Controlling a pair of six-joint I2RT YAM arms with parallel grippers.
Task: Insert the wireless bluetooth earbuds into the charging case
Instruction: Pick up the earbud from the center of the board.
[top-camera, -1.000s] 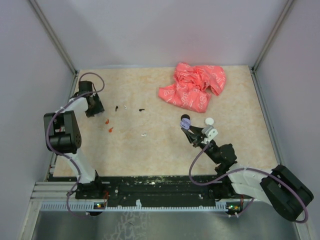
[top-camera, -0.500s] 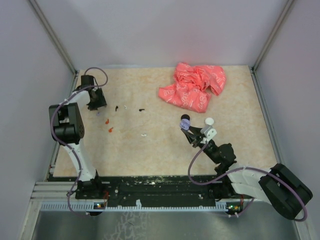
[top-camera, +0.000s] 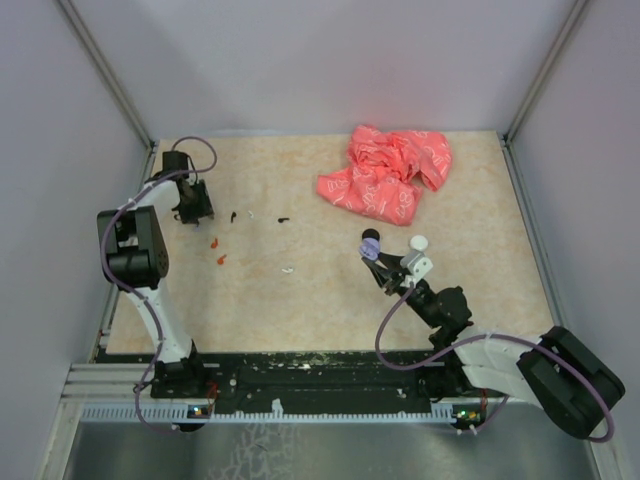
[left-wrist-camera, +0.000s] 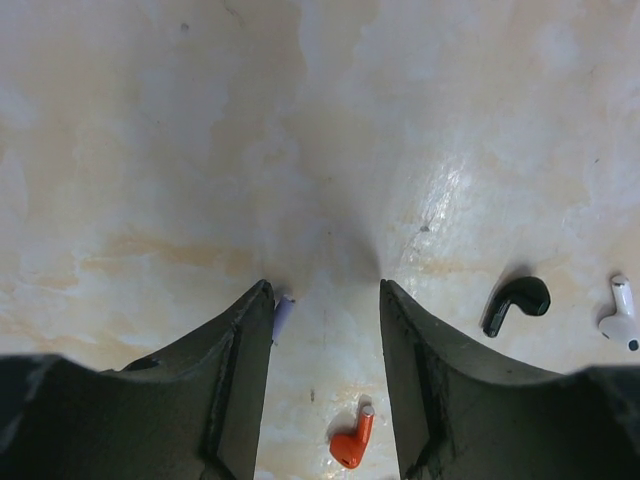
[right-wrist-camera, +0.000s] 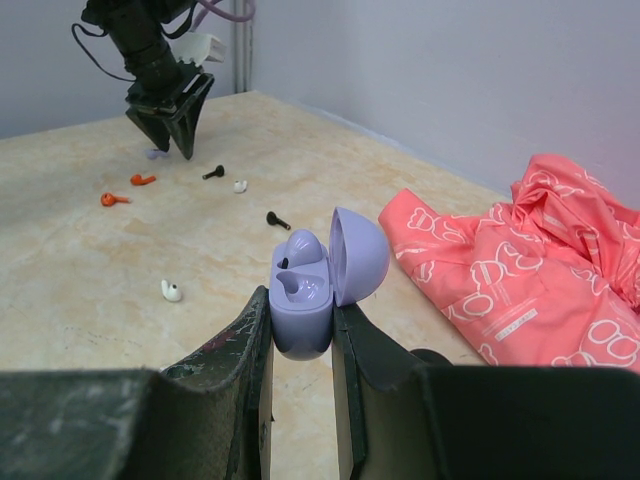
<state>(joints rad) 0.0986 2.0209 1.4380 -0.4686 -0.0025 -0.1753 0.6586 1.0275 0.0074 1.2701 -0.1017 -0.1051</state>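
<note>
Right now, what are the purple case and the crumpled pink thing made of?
Purple charging case: probably hard plastic, smooth, with a soft sheen on its rounded lid. Pink bundle: thin cloth or maybe a plastic bag; it crumples into soft folds and has white print.

Open purple charging case (right-wrist-camera: 303, 296) in the right gripper (right-wrist-camera: 300, 322), pink cloth (right-wrist-camera: 530, 275) behind

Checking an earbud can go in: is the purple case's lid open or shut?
Open. In the right wrist view the case has its lid swung up beside the body, with the inside showing.
</note>
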